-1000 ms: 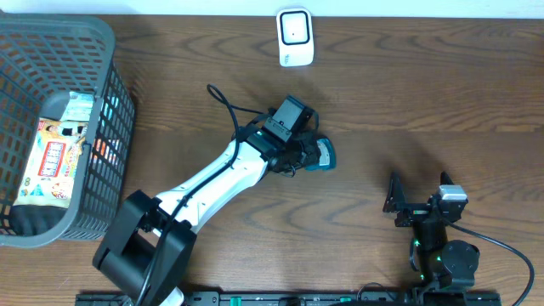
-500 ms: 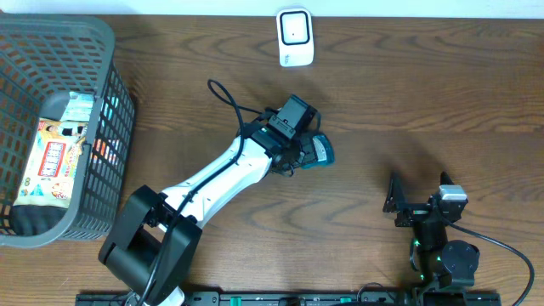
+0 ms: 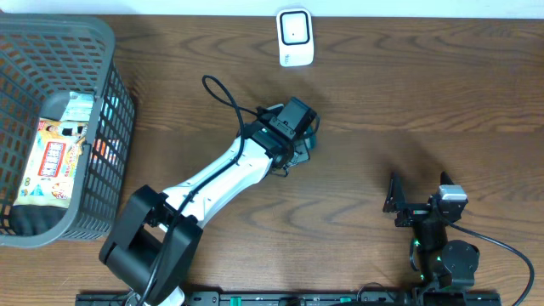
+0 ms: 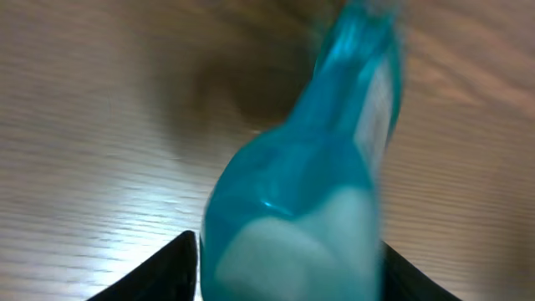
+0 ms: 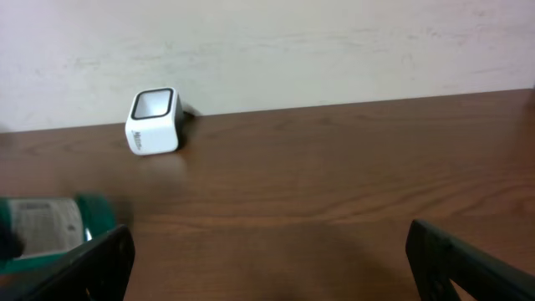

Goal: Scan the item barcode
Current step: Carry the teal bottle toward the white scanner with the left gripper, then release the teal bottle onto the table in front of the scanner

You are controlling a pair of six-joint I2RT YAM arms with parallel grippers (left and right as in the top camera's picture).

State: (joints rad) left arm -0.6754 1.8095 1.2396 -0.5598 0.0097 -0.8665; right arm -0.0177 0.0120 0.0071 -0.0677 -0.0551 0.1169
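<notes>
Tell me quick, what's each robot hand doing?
Left gripper: teal bottle between its jaws; whether it is gripped cannot be told.
Right gripper: open, holding nothing.

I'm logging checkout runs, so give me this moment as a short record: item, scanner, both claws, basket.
item: teal bottle, low over the table, between the jaws of the left claw; blurred in the wrist view
scanner: white, at the table's far edge, apart from the bottle
left claw: around the bottle; grip unclear
right claw: open, empty, at the near right
basket: grey, far left, packets inside
</notes>
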